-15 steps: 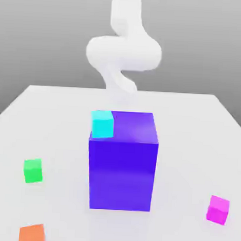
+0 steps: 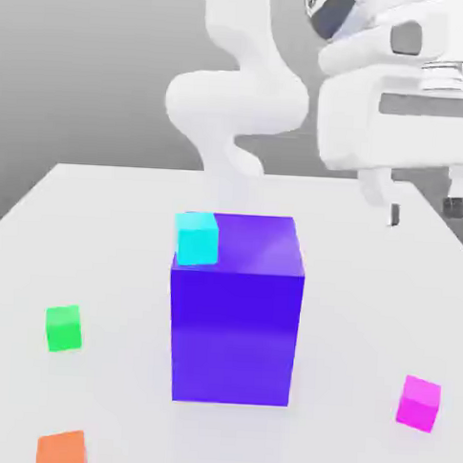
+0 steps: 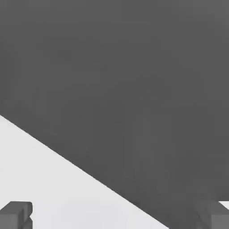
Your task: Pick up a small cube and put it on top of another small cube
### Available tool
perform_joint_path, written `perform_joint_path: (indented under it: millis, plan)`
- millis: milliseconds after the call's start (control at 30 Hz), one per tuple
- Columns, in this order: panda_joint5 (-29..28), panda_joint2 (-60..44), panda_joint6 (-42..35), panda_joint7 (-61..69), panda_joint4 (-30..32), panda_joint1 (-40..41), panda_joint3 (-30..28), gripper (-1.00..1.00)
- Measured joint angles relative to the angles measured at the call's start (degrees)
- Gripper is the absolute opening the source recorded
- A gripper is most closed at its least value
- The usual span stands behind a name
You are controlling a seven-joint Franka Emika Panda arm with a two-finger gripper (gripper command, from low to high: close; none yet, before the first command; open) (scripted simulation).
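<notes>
The small magenta cube [image 2: 418, 403] lies on the white table [image 2: 103, 200] near the front, at the exterior view's right. High above it and farther back hangs my gripper [image 2: 425, 209], open, with nothing between its fingers [image 2: 394, 211]. A cyan small cube [image 2: 197, 238] sits on the top corner of the large blue-purple block [image 2: 236, 317] in the middle. A green small cube [image 2: 63, 328] and an orange one [image 2: 61, 449] lie at the exterior view's left. In the hand view my gripper [image 3: 115, 220] spans a bare strip of table [image 3: 44, 188] and the dark backdrop.
The tall blue-purple block stands mid-table between the left cubes and the magenta one. The white arm [image 2: 237, 102] rises behind it. Bare table surrounds the magenta cube, well in from the table's right edge [image 2: 445, 237].
The hand has swung into the exterior view at the upper right, where half a second ago only the grey backdrop showed. No cube has moved.
</notes>
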State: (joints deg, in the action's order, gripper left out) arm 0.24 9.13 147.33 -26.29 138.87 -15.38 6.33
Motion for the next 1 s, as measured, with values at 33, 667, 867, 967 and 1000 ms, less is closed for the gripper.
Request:
perform_joint_path:
  millis: [33,667,867,967,1000]
  plan:
    - [-0.2,-2.1,0.9,0.9,0.4,-0.6,0.6,0.00]
    - [-10.4,-33.1,17.3,4.4,2.2,-11.7,0.3,-1.00]
    - [-8.6,-28.4,13.6,5.8,3.2,-10.4,2.0,-1.00]
    - [-6.2,-23.3,10.2,7.9,3.0,-9.0,3.3,-1.00]
    - [-5.6,-22.0,9.9,8.2,2.8,-7.7,2.5,-1.00]
